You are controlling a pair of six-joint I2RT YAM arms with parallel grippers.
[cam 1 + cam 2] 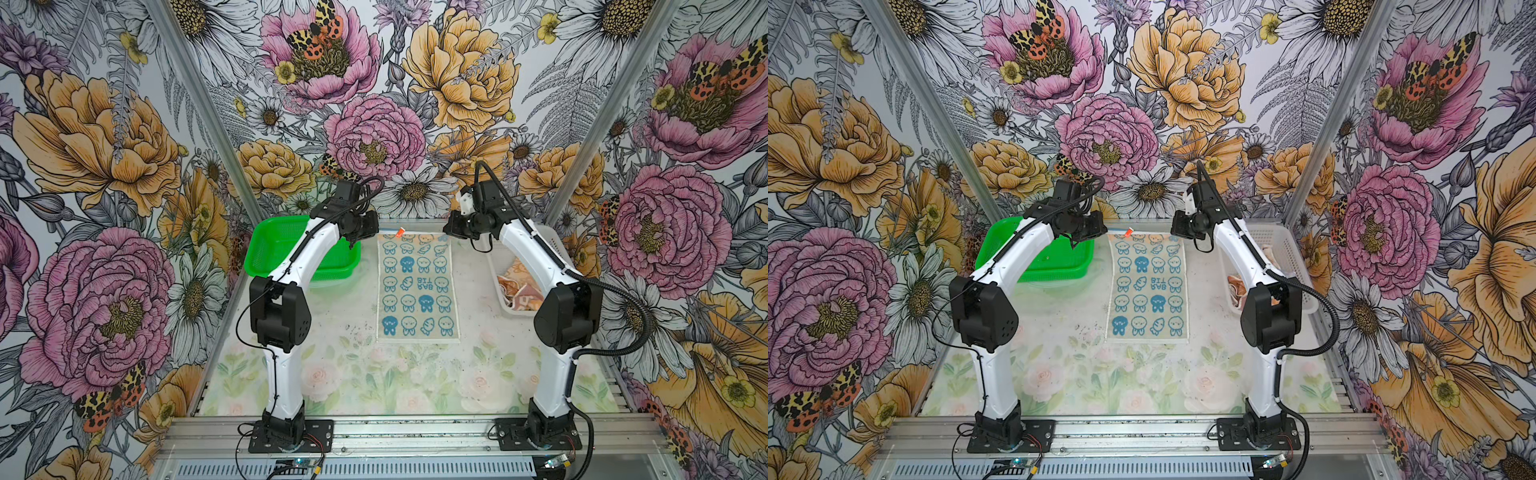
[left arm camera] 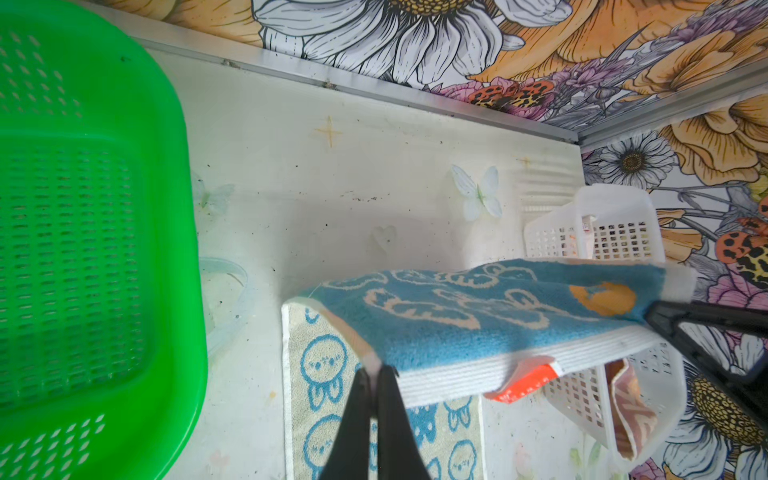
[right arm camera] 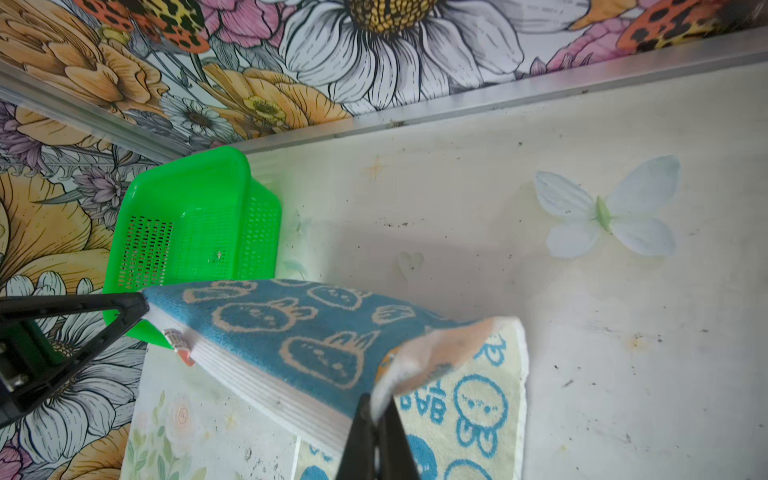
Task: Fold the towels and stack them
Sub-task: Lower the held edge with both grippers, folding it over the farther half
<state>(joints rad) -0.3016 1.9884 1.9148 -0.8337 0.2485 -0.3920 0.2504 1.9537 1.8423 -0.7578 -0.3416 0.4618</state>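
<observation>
The left arm (image 1: 322, 249) and right arm (image 1: 519, 249) are white curved links with black joints and black corrugated cables (image 1: 642, 316). The left gripper (image 2: 372, 372) and right gripper (image 3: 376, 401) are slim, black and tapered.

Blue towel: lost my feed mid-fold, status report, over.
Shut: left gripper, right gripper, each pinching a far corner. Far edge of blue towel lifted, rest lying flat. Nothing blocking the fold.

The spread towel (image 1: 417, 291) lies mid-table (image 1: 353, 374), its far hem lifted between the left hand (image 2: 374, 372) and right hand (image 3: 376, 401). The left mesh basket (image 1: 270, 245) sits in the far left corner. The right mesh basket (image 1: 1277, 245), along the right edge, holds a crumpled towel (image 1: 517, 286).
</observation>
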